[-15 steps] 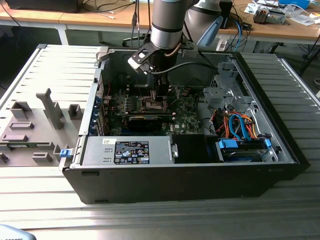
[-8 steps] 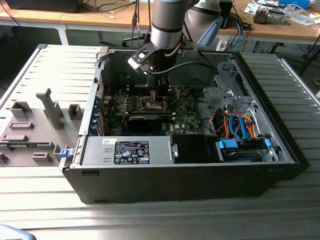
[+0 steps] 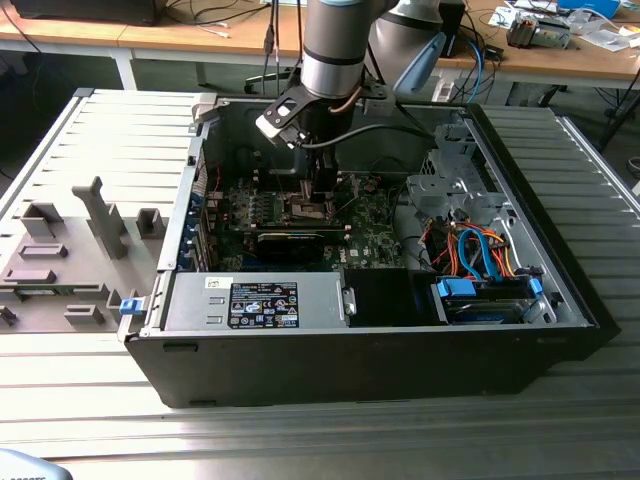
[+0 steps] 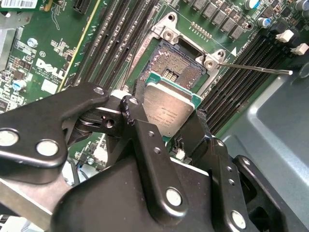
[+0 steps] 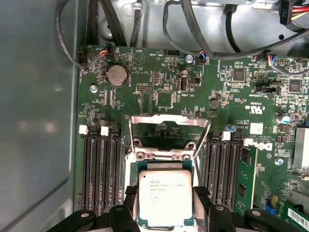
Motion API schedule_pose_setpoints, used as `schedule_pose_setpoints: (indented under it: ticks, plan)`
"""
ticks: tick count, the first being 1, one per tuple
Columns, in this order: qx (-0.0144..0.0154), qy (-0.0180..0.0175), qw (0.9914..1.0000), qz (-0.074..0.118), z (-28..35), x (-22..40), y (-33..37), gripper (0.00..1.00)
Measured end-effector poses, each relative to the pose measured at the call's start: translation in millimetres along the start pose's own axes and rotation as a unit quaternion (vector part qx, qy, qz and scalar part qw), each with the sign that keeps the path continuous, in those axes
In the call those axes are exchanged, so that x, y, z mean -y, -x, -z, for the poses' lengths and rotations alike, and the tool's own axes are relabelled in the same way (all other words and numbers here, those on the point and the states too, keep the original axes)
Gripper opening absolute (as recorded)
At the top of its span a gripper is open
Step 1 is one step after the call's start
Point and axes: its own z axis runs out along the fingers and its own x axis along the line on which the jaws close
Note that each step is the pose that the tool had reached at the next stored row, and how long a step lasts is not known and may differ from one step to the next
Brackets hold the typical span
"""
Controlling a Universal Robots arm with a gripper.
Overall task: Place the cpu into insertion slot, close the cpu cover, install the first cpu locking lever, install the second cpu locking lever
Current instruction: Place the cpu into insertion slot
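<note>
My gripper [image 4: 166, 117] is shut on the cpu [image 4: 169, 107], a flat silver-topped chip pinched by its two side edges between the black fingers [image 4: 140, 121]. The chip hovers level just above the insertion slot [image 4: 176, 65], whose pin field lies bare with part of it showing beyond the chip. In the first wrist view the cpu [image 5: 165, 195] covers most of the slot, and the cpu cover [image 5: 166, 126] stands swung open behind it. A thin locking lever [image 4: 256, 68] juts out sideways from the socket corner. In the exterior view the gripper [image 3: 315, 200] reaches down inside the open computer case.
Long black memory slots [image 5: 99, 166] flank the socket on both sides. Cables [image 5: 193, 29] cross the case above the green motherboard [image 5: 159, 92]. A power supply [image 3: 255, 300] and drive bay with blue and orange cables [image 3: 480, 270] sit nearby. Grey fixtures [image 3: 60, 260] lie at the exterior view's left.
</note>
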Motion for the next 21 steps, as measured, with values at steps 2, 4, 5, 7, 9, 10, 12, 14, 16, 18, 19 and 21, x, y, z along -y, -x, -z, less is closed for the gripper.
schedule_pose_setpoints:
  ticks: [2,4,5,7,9,10,12,14,16,18,19,21]
  plan:
    - [0.0,0.0,1.0,0.0,-1.5,0.6,-0.6,0.55]
    - [0.0,0.0,1.0,0.0,-3.6,1.3,-0.6,0.55]
    - [0.0,0.0,1.0,0.0,-4.2,1.7,-0.7,0.55]
    - [0.0001,0.0,1.0,0.0,-5.2,2.4,-0.7,0.55]
    - [0.0,0.0,1.0,0.0,-6.3,2.7,-0.8,0.55]
    - [0.0,0.0,1.0,0.0,-6.7,2.9,-0.8,0.55]
    - [0.0,0.0,1.0,0.0,-7.5,3.1,-0.8,0.55]
    - [0.0,0.0,1.0,0.0,-8.4,3.5,-0.8,0.55]
    - [0.0,0.0,1.0,0.0,-9.4,4.0,-0.9,0.55]
    - [0.0,0.0,1.0,0.0,-10.1,4.5,-0.9,0.55]
    - [0.0,0.0,1.0,0.0,-10.6,4.7,-1.0,0.55]
    - [0.0,0.0,1.0,0.0,-11.3,5.0,-1.0,0.55]
